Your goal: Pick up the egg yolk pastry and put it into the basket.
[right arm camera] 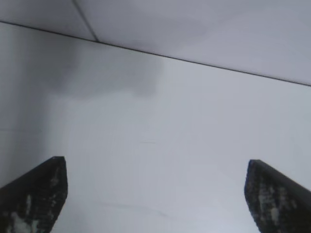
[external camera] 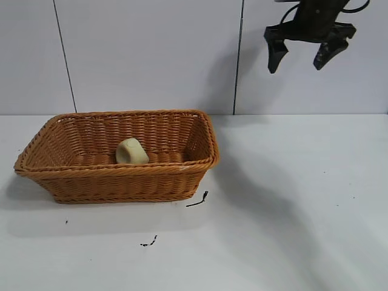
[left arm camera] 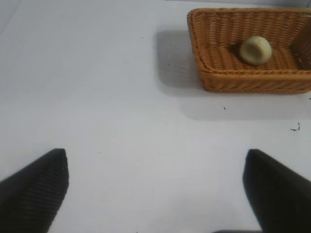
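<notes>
The egg yolk pastry (external camera: pixel 131 151), a small pale cream puck, lies tilted on its side inside the orange-brown wicker basket (external camera: pixel 115 177) at the left of the table. It also shows in the left wrist view (left arm camera: pixel 255 50) inside the basket (left arm camera: pixel 243 80). My right gripper (external camera: pixel 301 60) hangs open and empty high at the upper right, far from the basket. In the right wrist view its fingers (right arm camera: pixel 34 194) stand wide apart over bare table. My left gripper (left arm camera: pixel 155 194) is open and empty over bare table, well away from the basket; it is out of the exterior view.
Small dark scraps lie on the white table in front of the basket (external camera: pixel 198 200) (external camera: pixel 149 242). A white panelled wall (external camera: pixel 151 54) stands behind the table.
</notes>
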Action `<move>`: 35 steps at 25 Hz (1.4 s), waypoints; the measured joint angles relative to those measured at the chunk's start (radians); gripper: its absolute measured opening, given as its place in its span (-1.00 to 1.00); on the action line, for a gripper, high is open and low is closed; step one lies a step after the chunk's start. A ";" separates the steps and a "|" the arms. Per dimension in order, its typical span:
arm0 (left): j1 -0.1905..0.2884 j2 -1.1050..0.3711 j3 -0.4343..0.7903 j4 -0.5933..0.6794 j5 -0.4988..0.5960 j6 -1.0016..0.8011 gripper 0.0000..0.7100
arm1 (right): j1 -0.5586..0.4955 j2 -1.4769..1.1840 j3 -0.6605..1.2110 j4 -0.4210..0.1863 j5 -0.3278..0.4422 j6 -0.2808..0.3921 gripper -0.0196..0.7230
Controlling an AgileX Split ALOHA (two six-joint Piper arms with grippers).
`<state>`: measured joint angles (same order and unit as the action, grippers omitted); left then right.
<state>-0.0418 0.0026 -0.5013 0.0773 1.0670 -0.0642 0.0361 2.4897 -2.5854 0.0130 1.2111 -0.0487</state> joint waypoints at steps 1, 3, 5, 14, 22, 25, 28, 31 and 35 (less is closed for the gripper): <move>0.000 0.000 0.000 0.000 0.000 0.000 0.96 | -0.009 -0.004 0.010 0.000 0.000 0.000 0.90; 0.000 0.000 0.000 0.000 0.000 0.000 0.96 | -0.018 -0.021 0.044 0.000 0.000 0.000 0.90; 0.000 0.000 0.000 0.000 0.000 0.000 0.96 | -0.021 -0.054 0.094 0.000 0.001 -0.001 0.90; 0.000 0.000 0.000 0.000 0.000 0.000 0.96 | -0.021 -0.402 0.453 0.000 0.001 -0.001 0.90; 0.000 0.000 0.000 0.000 0.000 0.000 0.96 | -0.021 -0.878 0.929 -0.003 0.001 -0.001 0.90; 0.000 0.000 0.000 0.000 0.000 0.000 0.96 | -0.021 -1.073 1.115 -0.005 0.002 -0.008 0.90; 0.000 0.000 0.000 0.000 0.000 0.000 0.96 | -0.021 -1.240 1.279 -0.005 0.003 -0.026 0.90; 0.000 0.000 0.000 0.000 0.000 0.000 0.96 | -0.021 -1.399 1.449 -0.005 0.001 -0.042 0.90; 0.000 0.000 0.000 0.000 0.000 0.000 0.96 | -0.021 -1.603 1.661 -0.005 -0.041 -0.049 0.90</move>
<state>-0.0418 0.0026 -0.5013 0.0773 1.0670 -0.0642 0.0154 0.8869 -0.9243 0.0079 1.1701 -0.0972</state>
